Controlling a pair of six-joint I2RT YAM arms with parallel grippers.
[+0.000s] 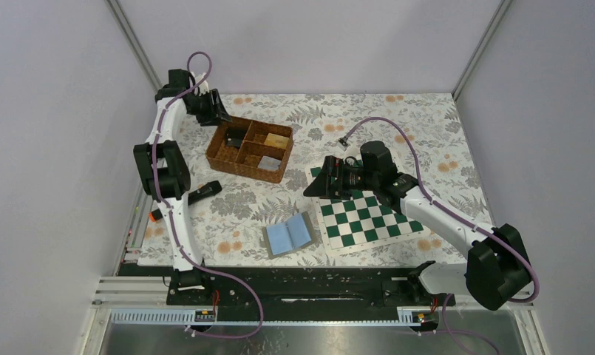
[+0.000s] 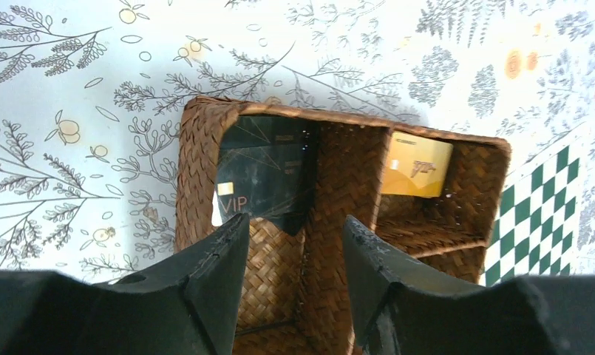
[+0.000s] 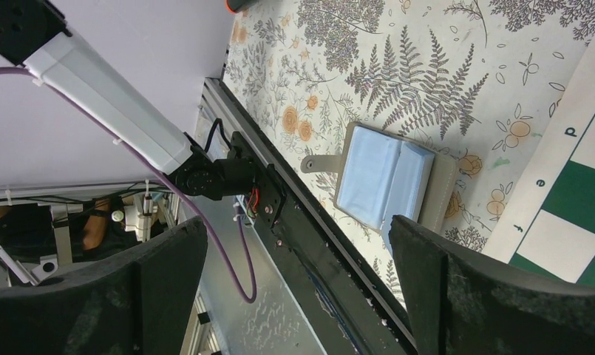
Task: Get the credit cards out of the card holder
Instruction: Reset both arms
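The card holder [image 1: 288,234] lies open on the flowered cloth near the front edge, grey outside and light blue inside; the right wrist view also shows the card holder [image 3: 386,177], with no card visible in it. A black VIP card [image 2: 261,177] leans in the left compartment of the wicker basket [image 2: 338,185], and a gold card [image 2: 416,164] lies in the compartment beside it. My left gripper [image 2: 296,229] hovers over the basket's far left end [image 1: 214,111], jaws apart, nothing between them. My right gripper [image 1: 316,185] stands open over the chessboard's left corner, empty.
The brown basket [image 1: 224,159] sits at the back left, with a grey card [image 1: 270,160] in one compartment. A green chessboard [image 1: 368,218] lies right of the card holder. A black object [image 1: 204,192] with an orange tip lies near the left arm.
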